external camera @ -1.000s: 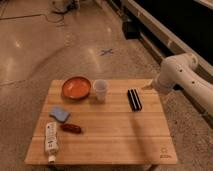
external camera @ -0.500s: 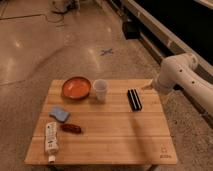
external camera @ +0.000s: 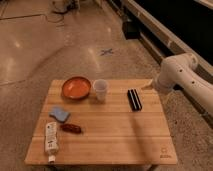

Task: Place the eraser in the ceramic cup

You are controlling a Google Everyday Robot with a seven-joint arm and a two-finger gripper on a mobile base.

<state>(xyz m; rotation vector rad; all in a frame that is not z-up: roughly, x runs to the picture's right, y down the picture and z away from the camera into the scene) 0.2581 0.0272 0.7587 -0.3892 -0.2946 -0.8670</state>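
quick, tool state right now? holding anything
tool: open or closed cannot be told; it is by the far right edge of the table, and the eraser lies on the table, not held.

We see a black, pale-striped eraser [external camera: 134, 99], white ceramic cup [external camera: 100, 90], orange bowl [external camera: 76, 87], and pale gripper [external camera: 147, 86] at the tan table [external camera: 115, 135]'s right edge.

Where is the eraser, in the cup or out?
Out. The eraser lies on the table, right of the ceramic cup. The gripper hovers near the eraser's far end.
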